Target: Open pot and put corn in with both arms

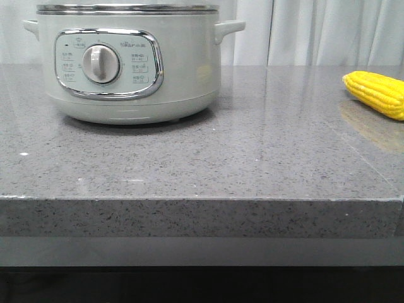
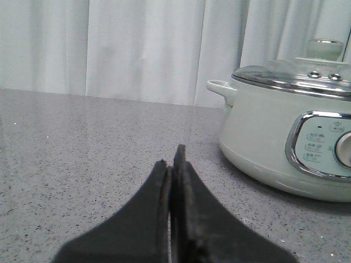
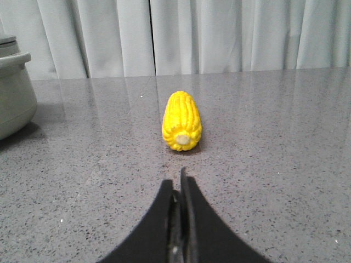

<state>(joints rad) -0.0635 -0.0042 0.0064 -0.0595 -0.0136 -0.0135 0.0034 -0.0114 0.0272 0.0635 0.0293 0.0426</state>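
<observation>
Nothing of the task appeared done. In the front view the pot [image 1: 129,63] sat at the upper left of the frame on the grey speckled countertop [image 1: 252,164], its dial facing the camera. The left wrist view showed a glass lid [image 2: 299,74] still seated on the steel rim, at the right edge of that frame. The corn [image 1: 377,93] lay on the counter at the far right edge of the front view, well apart from the pot and partly cut off by the frame.

So both steps were left, by my reading: lifting the lid and carrying the corn across.

Neither arm showed in the front view. The left gripper [image 2: 174,164] sat low at the bottom centre of its frame, fingers pressed together on nothing, the pot off to its right. The right gripper [image 3: 180,189] was likewise closed and empty, with the corn dead ahead at mid-frame, its butt end toward the camera and clear of the fingertips.
</observation>
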